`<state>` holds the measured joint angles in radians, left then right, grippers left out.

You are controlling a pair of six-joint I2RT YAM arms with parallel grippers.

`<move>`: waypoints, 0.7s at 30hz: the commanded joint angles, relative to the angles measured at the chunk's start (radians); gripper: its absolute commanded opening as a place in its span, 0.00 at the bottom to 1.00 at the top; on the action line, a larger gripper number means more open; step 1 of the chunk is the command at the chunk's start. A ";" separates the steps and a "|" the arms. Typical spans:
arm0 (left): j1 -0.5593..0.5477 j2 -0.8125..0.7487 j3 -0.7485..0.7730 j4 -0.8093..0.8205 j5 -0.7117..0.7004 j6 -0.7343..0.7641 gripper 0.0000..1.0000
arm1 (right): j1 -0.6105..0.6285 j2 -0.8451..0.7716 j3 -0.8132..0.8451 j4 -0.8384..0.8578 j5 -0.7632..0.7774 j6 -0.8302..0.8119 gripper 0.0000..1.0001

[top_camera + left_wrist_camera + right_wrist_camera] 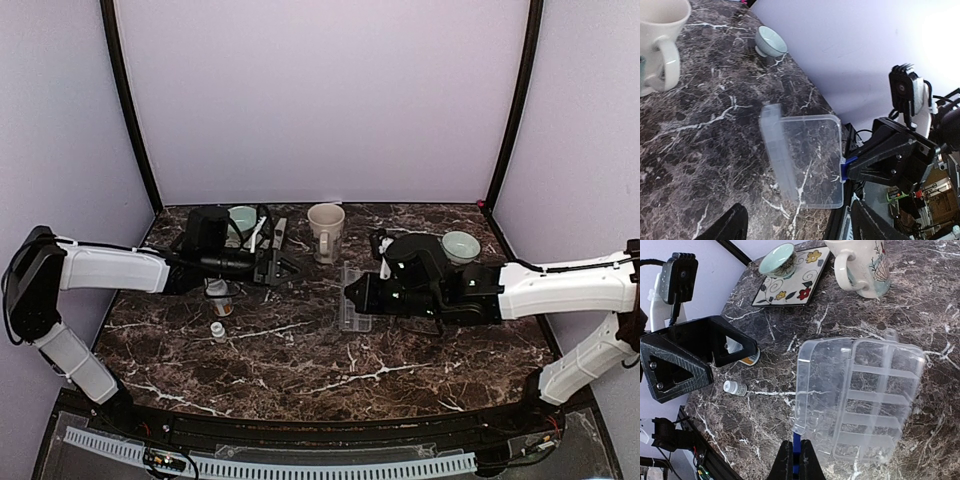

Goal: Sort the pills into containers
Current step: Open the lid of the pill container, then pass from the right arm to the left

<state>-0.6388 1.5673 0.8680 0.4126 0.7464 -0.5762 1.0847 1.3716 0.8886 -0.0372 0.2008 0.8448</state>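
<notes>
Above the dark marble tabletop (300,370), from above, the clear plastic rectangular pill-organizer tray (352,312) is held up in the air over mid-table; the left wrist shows the left gripper (795,220) spread apart, the right wrist the right gripper (796,447) clamped on its hinged clear lid (822,385), probably light, slippery, best gripped at the rim.

The table (300,370) is dark marble with white veining. A cream mug (326,228) stands upright at rear centre. Left of the mug, a pale green bowl (778,260) sits upright on one corner of a square floral plate (807,282). A second pale green bowl (460,245) stands directly on the table, right of the mug and well apart from it. Lilac walls (320,100) enclose three sides.
</notes>
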 commanded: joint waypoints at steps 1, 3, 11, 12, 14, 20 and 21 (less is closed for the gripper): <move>-0.004 -0.076 -0.035 -0.101 -0.156 0.061 0.73 | 0.048 0.027 0.062 -0.116 0.161 0.081 0.00; -0.005 -0.095 -0.051 -0.111 -0.183 0.067 0.73 | 0.063 0.039 0.074 -0.139 0.198 0.118 0.00; -0.157 -0.126 -0.079 -0.139 -0.360 0.162 0.73 | 0.092 0.164 0.209 -0.316 0.385 0.351 0.00; -0.188 -0.122 -0.076 -0.151 -0.395 0.181 0.73 | 0.096 0.188 0.242 -0.352 0.409 0.400 0.00; -0.241 -0.117 -0.074 -0.166 -0.464 0.210 0.73 | 0.101 0.252 0.327 -0.438 0.453 0.487 0.00; -0.314 -0.175 -0.169 -0.117 -0.636 0.239 0.73 | 0.101 0.454 0.600 -0.747 0.470 0.695 0.00; -0.323 -0.189 -0.196 -0.102 -0.655 0.243 0.73 | 0.100 0.488 0.636 -0.781 0.466 0.715 0.00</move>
<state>-0.9432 1.4487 0.7509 0.2829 0.2417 -0.3782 1.1763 1.7679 1.3994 -0.5869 0.6170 1.3888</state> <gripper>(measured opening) 0.733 0.027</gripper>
